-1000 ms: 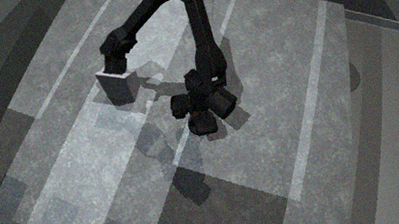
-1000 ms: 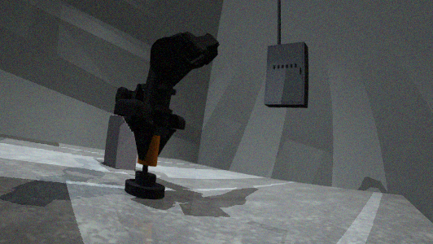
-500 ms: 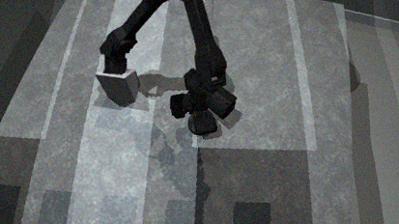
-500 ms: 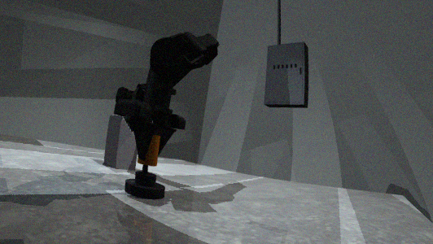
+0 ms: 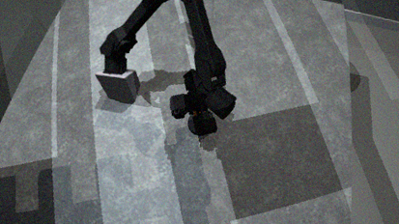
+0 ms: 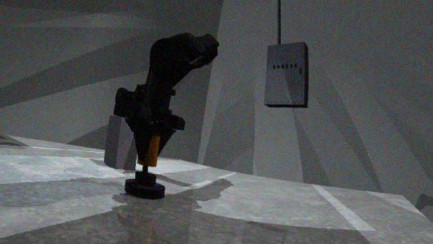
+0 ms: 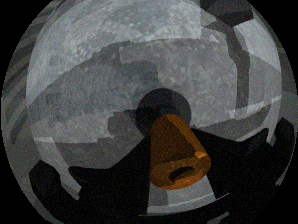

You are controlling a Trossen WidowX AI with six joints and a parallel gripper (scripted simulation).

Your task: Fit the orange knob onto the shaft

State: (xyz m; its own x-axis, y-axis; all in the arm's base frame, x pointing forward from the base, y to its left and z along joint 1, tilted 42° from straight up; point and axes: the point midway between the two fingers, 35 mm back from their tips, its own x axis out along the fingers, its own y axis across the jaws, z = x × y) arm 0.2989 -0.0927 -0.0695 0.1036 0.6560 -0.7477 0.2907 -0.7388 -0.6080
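The orange knob (image 6: 152,152) (image 7: 175,142) is between the fingers of my gripper (image 6: 149,157) (image 7: 170,136), which is shut on it. The knob leans slightly in the exterior view. Its lower end is right at the top of the dark shaft (image 6: 145,168), with a short length of shaft showing below. Whether the shaft tip is inside the hole is hidden. The round dark pedestal (image 6: 145,189) (image 7: 163,99) stands directly below, and the knob is clear of its raised middle. In the top view the arm hides the pedestal and nearly all of the knob.
A grey block (image 5: 116,86) (image 6: 115,142) stands on the table under the arm's base, behind the gripper in the exterior view. A grey box (image 6: 286,75) hangs from a rod in the background. Patchy shadows and light stripes cross the table top (image 5: 122,187).
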